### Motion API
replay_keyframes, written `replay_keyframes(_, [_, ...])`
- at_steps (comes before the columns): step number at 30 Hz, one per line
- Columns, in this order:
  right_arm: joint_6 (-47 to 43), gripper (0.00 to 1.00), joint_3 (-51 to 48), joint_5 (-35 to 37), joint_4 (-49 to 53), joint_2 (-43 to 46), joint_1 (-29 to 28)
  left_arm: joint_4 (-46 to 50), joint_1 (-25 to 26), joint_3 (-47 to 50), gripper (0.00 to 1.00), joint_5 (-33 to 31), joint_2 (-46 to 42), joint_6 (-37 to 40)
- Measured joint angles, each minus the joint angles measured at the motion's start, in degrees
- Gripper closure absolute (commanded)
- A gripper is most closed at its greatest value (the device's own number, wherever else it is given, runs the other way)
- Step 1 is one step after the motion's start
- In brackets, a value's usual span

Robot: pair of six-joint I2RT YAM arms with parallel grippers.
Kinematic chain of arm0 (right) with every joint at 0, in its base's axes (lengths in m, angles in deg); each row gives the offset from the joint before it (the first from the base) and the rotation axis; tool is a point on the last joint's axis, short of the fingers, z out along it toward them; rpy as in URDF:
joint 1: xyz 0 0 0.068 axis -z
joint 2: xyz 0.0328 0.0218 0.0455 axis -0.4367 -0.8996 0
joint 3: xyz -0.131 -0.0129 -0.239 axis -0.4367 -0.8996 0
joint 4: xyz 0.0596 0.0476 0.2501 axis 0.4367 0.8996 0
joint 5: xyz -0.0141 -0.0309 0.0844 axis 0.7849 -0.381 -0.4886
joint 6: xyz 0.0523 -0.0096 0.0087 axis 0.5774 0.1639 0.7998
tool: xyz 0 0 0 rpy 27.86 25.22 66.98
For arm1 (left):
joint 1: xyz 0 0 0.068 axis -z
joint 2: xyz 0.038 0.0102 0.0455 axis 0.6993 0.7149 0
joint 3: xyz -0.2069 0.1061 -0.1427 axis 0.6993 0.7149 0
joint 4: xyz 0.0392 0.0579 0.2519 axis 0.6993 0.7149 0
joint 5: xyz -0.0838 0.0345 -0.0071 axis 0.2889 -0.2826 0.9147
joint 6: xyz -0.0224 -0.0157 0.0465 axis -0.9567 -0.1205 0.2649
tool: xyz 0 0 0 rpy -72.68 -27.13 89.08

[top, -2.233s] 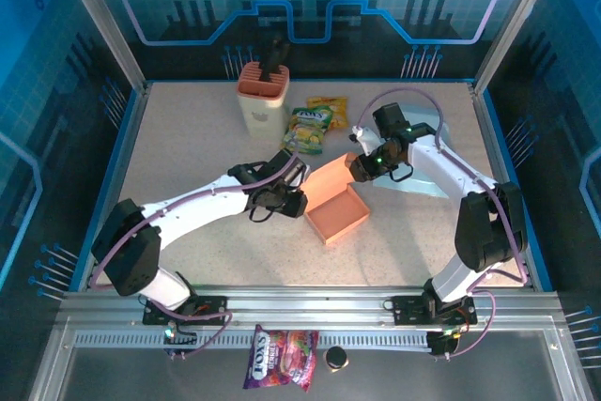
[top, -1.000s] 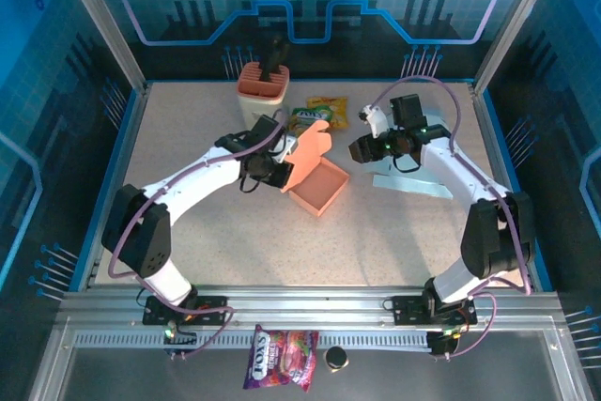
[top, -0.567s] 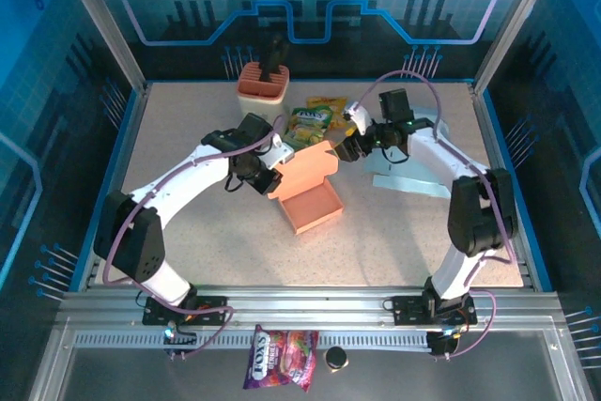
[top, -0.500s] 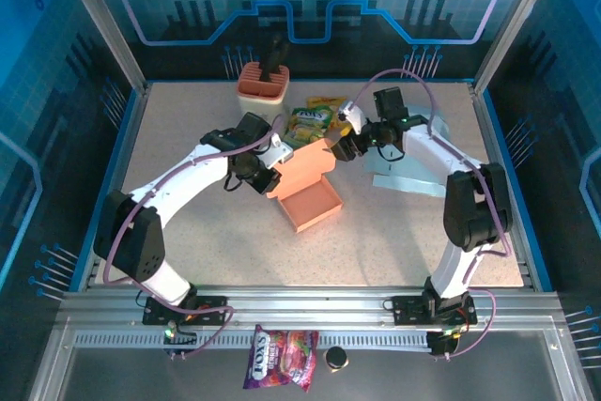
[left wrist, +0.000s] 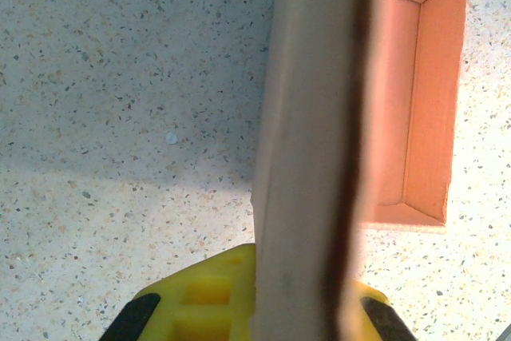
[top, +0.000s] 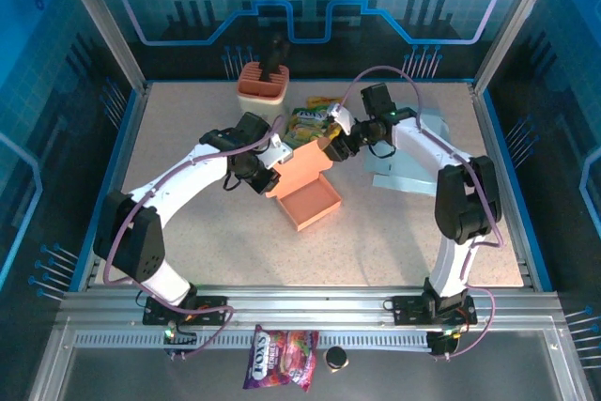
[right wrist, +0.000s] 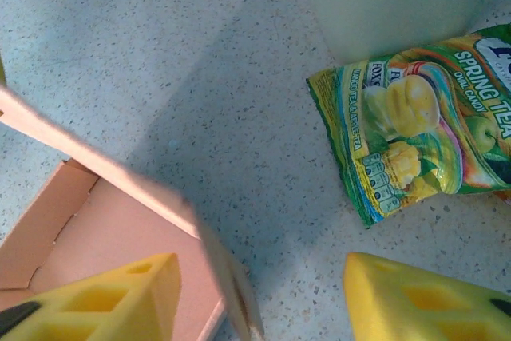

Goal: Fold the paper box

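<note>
1. Top: the open box (top: 317, 206) sits mid-table (top: 404, 232), its flap (top: 305, 164) raised. The left gripper (top: 269, 176) pinches the flap's left end. The right gripper (top: 333, 146) is at its far corner.
2. Left wrist: yellow fingers (left wrist: 196, 301) are pressed onto the edge-on flap (left wrist: 307, 141).
3. Right wrist: the right gripper (right wrist: 263, 293) is spread, with the flap's edge between its fingers. A candy bag (right wrist: 415, 133) lies beyond.
</note>
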Motion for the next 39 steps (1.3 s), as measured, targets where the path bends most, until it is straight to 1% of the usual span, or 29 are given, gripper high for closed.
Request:
replay_keyframes(11, [-0.1, 0.84, 0.4, 1.5, 1.9, -1.6, -2.0, -0.1, 0.0, 0.0, 1.00, -0.6, 0.0, -0.1])
replay_keyframes(15, [0.1, 0.92, 0.4, 2.4, 2.0, -1.6, -2.5, -0.5, 0.0, -0.1, 1.00, -1.9, 0.3, -0.9])
replay_keyframes(18, [1.0, 1.00, 0.1, 3.9, 1.6, -1.4, -3.0, -0.5, 0.0, -0.5, 1.00, -3.0, 0.8, -2.6])
replay_keyframes(20, [1.6, 1.00, -0.3, 5.2, 1.2, -1.0, -3.5, -0.6, 0.0, -0.8, 1.00, -3.7, 1.0, -4.1])
replay_keyframes(24, [4.7, 1.00, -1.9, 9.5, -0.9, 0.5, -4.7, -0.8, 0.0, -1.9, 0.96, -6.6, 2.0, -8.8])
replay_keyframes(28, [9.7, 1.00, -4.5, 15.6, -4.2, 3.3, -6.4, -1.5, 0.0, -4.1, 0.99, -9.7, 4.1, -16.1])
replay_keyframes(32, [15.7, 1.00, -6.8, 22.0, -6.8, 6.1, -8.2, -2.9, -0.3, -6.4, 1.00, -11.7, 6.5, -23.3])
replay_keyframes(39, [26.7, 1.00, -8.4, 30.4, -11.3, 7.2, -10.2, -6.5, -0.9, -10.6, 0.99, -14.7, 11.4, -31.6])
